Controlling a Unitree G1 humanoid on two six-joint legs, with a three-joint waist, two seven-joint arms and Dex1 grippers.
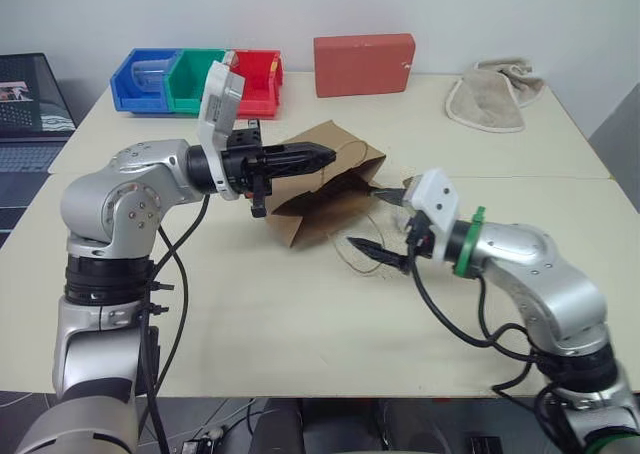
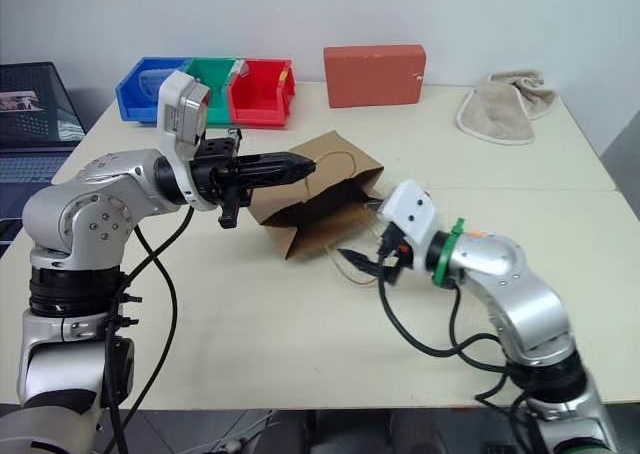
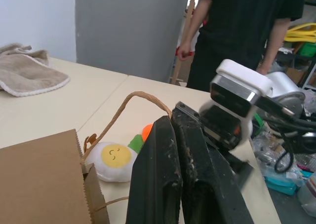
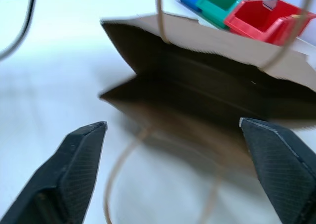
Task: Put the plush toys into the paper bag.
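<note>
A cream table (image 1: 300, 324) stands against a plain pale wall (image 1: 450, 4). At its far edge sit blue, green and red bins (image 1: 190, 79), a red box (image 1: 364, 64) and a beige towel (image 1: 492, 94) (crumpled). A person (image 3: 247, 26) in black stands beyond.

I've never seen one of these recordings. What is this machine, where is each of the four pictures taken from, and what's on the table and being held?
It is a two-armed humanoid robot at a table. Two pictures come from its head, looking down; the other two from cameras on each wrist. The left gripper is shut on the cord handle of the paper bag, which lies on its side with its mouth toward the right gripper, which is open and holds nothing. The left wrist view shows two plush toys beside the bag: a white egg and an orange carrot. Farther back lie coloured bins, a red box and a towel.
</note>
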